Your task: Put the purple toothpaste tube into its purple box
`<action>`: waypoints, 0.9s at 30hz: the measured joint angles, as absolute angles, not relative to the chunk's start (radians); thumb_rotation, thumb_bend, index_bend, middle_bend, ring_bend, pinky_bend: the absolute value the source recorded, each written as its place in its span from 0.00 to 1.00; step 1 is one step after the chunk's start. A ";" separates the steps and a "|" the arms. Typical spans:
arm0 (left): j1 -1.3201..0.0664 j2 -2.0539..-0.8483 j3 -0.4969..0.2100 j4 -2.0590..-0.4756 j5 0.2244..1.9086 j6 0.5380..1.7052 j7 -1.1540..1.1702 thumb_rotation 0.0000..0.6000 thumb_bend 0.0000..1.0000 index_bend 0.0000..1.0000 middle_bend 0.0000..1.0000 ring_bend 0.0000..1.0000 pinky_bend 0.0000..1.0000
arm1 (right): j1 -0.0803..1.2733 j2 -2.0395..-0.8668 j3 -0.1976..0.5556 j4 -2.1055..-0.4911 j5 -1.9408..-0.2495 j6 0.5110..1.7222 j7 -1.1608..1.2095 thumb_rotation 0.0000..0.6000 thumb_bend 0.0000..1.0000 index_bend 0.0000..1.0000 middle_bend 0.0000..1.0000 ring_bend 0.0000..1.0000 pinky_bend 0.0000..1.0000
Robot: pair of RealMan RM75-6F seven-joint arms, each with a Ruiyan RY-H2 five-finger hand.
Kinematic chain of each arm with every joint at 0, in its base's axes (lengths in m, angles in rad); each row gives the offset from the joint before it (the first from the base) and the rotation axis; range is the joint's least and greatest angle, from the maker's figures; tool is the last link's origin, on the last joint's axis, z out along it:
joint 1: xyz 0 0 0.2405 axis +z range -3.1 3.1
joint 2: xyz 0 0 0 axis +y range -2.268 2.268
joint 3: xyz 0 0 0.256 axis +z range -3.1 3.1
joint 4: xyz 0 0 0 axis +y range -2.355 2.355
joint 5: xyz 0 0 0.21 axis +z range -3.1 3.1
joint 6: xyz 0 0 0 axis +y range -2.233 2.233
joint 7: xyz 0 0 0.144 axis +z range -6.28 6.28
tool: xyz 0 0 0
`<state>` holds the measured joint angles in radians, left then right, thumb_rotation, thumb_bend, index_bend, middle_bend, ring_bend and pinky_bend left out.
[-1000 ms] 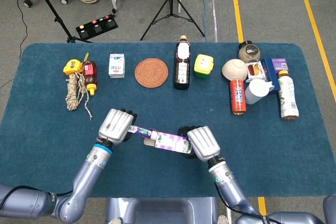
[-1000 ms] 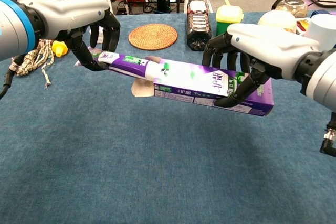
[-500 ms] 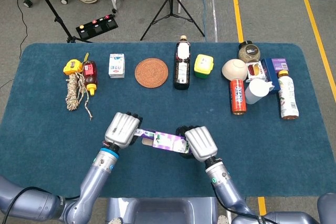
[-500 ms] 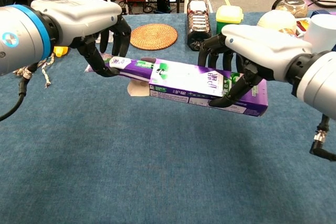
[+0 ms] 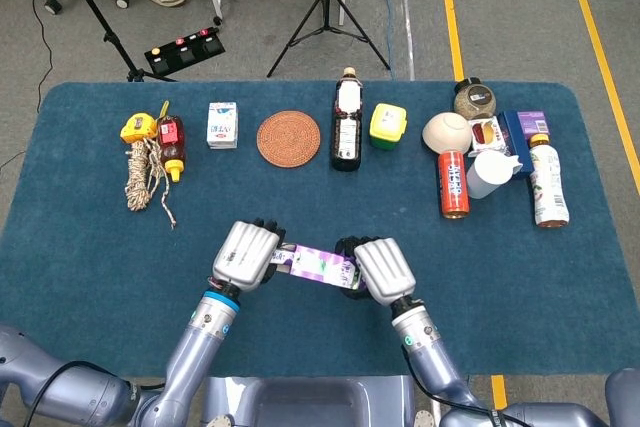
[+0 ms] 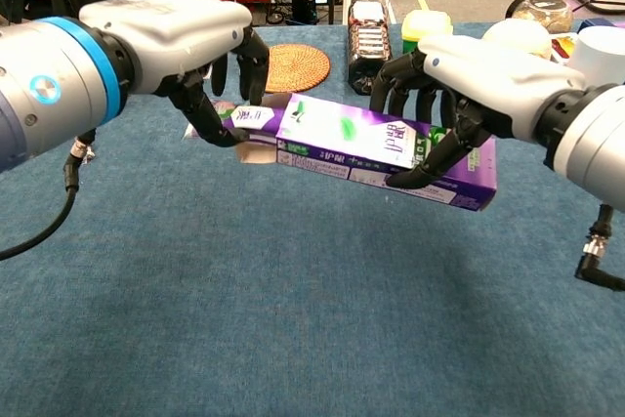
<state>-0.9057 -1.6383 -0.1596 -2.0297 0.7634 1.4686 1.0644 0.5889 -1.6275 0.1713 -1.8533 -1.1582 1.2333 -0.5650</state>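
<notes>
The purple box (image 6: 376, 148) (image 5: 322, 265) hangs level above the cloth between my two hands. My right hand (image 6: 459, 75) (image 5: 378, 267) grips its far end from above. About half of the purple toothpaste tube (image 6: 246, 119) sticks out of the box's open left mouth; the rest of the tube is inside. My left hand (image 6: 190, 41) (image 5: 247, 255) holds the tube's body near the opening. A cardboard end flap (image 6: 258, 152) hangs below the mouth.
Along the table's far side stand a woven coaster (image 5: 289, 139), a dark bottle (image 5: 346, 127), a yellow-lidded jar (image 5: 388, 125), a small carton (image 5: 222, 125), rope (image 5: 142, 172) and a cluster of cans and bottles (image 5: 490, 162) at the right. Blue cloth (image 6: 293, 319) lies below my hands.
My left hand has moved right, pushing the tube deeper into the box; most of it showed a second ago, now about half. Both hands have drawn closer together.
</notes>
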 measured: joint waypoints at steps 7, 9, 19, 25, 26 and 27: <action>-0.871 -1.566 -0.120 -2.071 0.968 1.496 1.014 1.00 0.26 0.00 0.00 0.22 0.46 | 0.575 -1.611 0.175 -1.829 -1.200 1.229 -0.432 1.00 0.42 0.48 0.56 0.54 0.65; -0.853 -1.518 -0.124 -2.101 1.015 1.518 0.990 1.00 0.26 0.00 0.00 0.22 0.46 | 0.568 -1.603 0.177 -1.820 -1.222 1.229 -0.369 1.00 0.43 0.48 0.57 0.54 0.65; -0.738 -1.189 -0.242 -2.206 0.988 1.548 0.732 1.00 0.26 0.00 0.00 0.22 0.46 | 0.541 -1.587 0.178 -1.664 -1.446 1.298 0.111 1.00 0.45 0.49 0.57 0.54 0.65; -0.651 -1.032 -0.279 -2.204 0.964 1.506 0.532 1.00 0.26 0.00 0.00 0.22 0.46 | 0.533 -1.626 0.188 -1.466 -1.550 1.384 0.377 1.00 0.44 0.49 0.57 0.54 0.65; -0.639 -1.014 -0.281 -2.196 0.961 1.497 0.506 1.00 0.26 0.00 0.00 0.22 0.46 | 0.532 -1.637 0.192 -1.439 -1.557 1.399 0.398 1.00 0.44 0.49 0.57 0.54 0.65; -0.627 -0.994 -0.283 -2.183 0.959 1.480 0.470 1.00 0.26 0.00 0.00 0.22 0.46 | 0.533 -1.652 0.196 -1.405 -1.566 1.414 0.419 1.00 0.44 0.49 0.57 0.54 0.65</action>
